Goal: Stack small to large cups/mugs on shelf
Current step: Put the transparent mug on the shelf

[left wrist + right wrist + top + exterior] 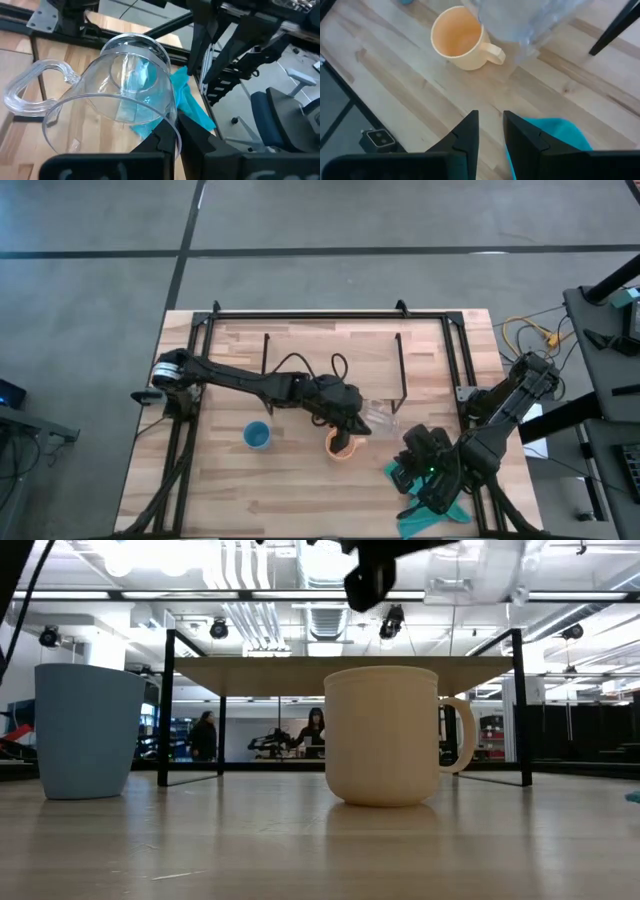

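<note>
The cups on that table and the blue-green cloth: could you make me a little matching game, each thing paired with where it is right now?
Things:
1. clear glass cup
2. orange mug
3. blue cup
4. teal cloth

Places:
A. standing alone on the table's left part
B. lying under the right gripper
C. held off the table by the left gripper
D. standing on the table below the held cup

Pairs: 1-C, 2-D, 3-A, 4-B

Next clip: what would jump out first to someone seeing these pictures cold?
The left pincer holds a clear glass cup by its rim, tilted in the air above the orange mug at mid-table. The small blue cup stands apart to the mug's left, in front of the shelf, which carries no cup yet. The right pincer waits near the table's front right corner over a teal cloth.
</note>
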Robot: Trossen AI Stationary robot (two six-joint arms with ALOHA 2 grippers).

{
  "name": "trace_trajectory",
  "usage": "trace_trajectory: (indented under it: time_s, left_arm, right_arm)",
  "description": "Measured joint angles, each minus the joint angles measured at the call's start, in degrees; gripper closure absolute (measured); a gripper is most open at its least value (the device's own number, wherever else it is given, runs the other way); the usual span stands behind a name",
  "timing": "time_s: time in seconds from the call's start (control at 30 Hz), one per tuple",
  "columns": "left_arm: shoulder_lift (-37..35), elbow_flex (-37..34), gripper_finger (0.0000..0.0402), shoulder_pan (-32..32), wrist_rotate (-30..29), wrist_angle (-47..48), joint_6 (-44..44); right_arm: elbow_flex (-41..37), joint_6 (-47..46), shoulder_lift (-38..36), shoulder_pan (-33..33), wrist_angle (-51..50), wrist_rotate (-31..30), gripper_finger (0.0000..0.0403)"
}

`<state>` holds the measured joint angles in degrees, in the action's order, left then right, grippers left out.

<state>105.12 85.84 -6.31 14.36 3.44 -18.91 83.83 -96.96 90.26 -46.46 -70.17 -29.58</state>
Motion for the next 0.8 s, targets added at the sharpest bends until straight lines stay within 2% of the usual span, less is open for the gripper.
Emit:
trace_trajectory:
  time_s: [0.23,0.43,0.6,0.8]
  left_arm:
    - [-7.5,0.3,0.0401,-0.5,-0.4,10.9,0.3]
    - [-14.7,1.4,0.0401,-0.4,-4.3,26.9,3.9]
    - [-17.6,6.7,0.0401,0.0,-8.1,44.9,6.3]
    - [-18.3,14.8,0.0401,0.3,-13.0,58.8,9.1]
  right_arm:
    - [0.0,2.8,0.0,0.0,-0.2,0.0,0.0329]
    - [0.0,7.0,0.0,0.0,-0.3,-0.5,0.0328]
    - [-0.1,7.4,0.0,0.0,-2.2,-0.6,0.033]
    - [-0.1,8.1,0.0,1.0,-3.4,-1.6,0.0326]
